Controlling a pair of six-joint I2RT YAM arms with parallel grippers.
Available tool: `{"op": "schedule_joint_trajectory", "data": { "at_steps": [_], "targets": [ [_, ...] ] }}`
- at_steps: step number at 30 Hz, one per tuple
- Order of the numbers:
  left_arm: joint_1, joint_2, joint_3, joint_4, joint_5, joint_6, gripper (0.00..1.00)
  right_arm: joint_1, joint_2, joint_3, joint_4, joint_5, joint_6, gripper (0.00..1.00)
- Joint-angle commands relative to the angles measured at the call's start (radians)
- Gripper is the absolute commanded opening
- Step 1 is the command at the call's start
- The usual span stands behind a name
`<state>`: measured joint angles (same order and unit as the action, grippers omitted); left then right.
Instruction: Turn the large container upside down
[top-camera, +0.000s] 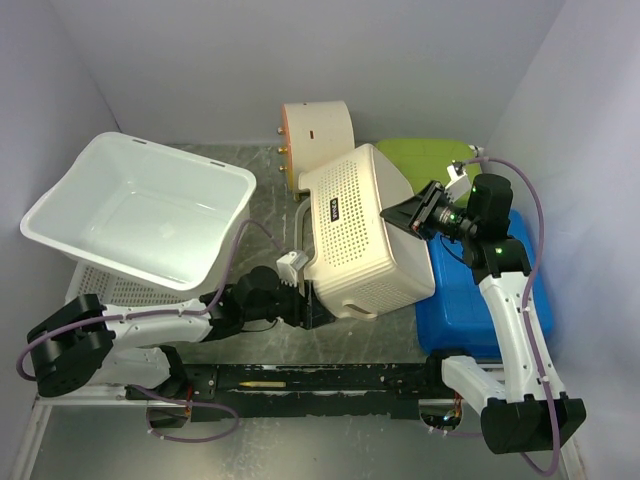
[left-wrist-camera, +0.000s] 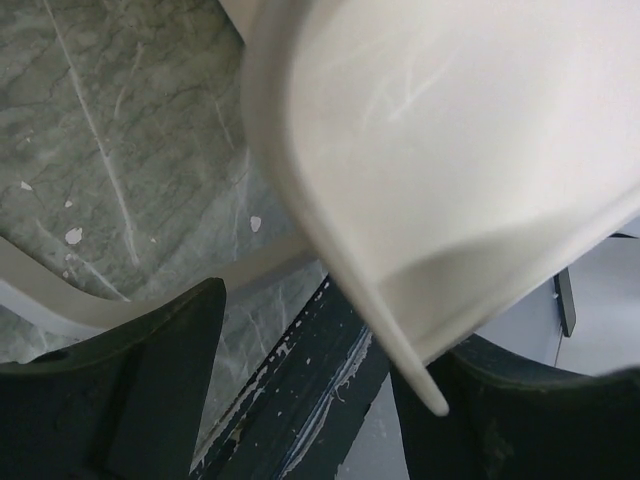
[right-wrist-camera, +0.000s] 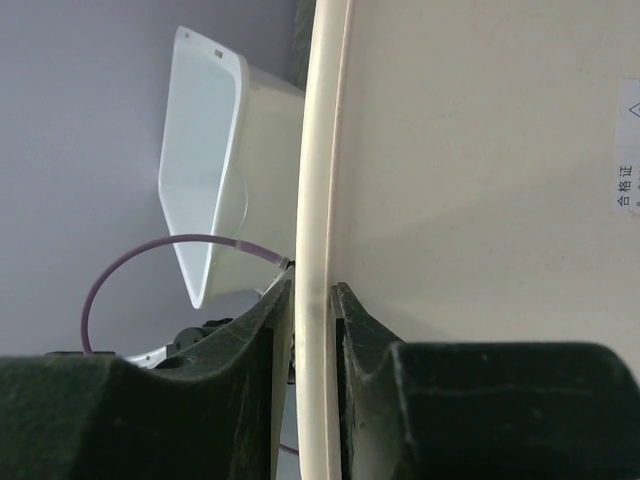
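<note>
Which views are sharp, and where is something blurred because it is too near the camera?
Top external: evenly lit and sharp, only soft shadows beside the large container. Left wrist: the container's wall is near and blurred, while the table behind is sharper. Right wrist: the rim held by the right gripper is fairly sharp; no glare.

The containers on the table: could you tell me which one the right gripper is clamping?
The cream perforated container in the middle; the right gripper pinches its rim. The white tub, blue box and green container are not gripped.
</note>
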<state>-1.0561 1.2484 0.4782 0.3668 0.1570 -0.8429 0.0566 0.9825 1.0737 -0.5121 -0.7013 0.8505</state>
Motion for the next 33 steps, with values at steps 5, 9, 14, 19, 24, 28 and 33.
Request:
{"op": "schedule_joint_trajectory", "data": {
  "at_steps": [5, 9, 14, 19, 24, 28, 33],
  "targets": [
    [-0.034, -0.082, 0.135, -0.176, -0.043, 0.076, 0.79, 0.008, 0.006, 0.009, 0.007, 0.003, -0.039, 0.25],
    [-0.063, -0.136, 0.226, -0.323, -0.087, 0.14, 0.81, 0.007, 0.014, 0.039, -0.003, 0.03, -0.054, 0.25],
    [-0.071, -0.199, 0.341, -0.508, -0.146, 0.201, 0.82, 0.008, 0.024, 0.029, 0.011, 0.023, -0.052, 0.25],
    [-0.07, -0.267, 0.433, -0.598, -0.271, 0.21, 0.83, 0.008, 0.026, 0.015, 0.022, 0.021, -0.048, 0.25],
    [-0.07, -0.268, 0.499, -0.639, -0.384, 0.154, 0.92, 0.008, 0.027, 0.016, 0.021, 0.023, -0.053, 0.26],
    [-0.068, -0.232, 0.554, -0.637, -0.433, 0.114, 0.95, 0.007, 0.026, 0.017, 0.019, 0.022, -0.054, 0.26],
    [-0.026, -0.171, 0.598, -0.706, -0.556, -0.006, 0.98, 0.006, 0.024, 0.008, 0.029, 0.018, -0.046, 0.26]
  ]
}}
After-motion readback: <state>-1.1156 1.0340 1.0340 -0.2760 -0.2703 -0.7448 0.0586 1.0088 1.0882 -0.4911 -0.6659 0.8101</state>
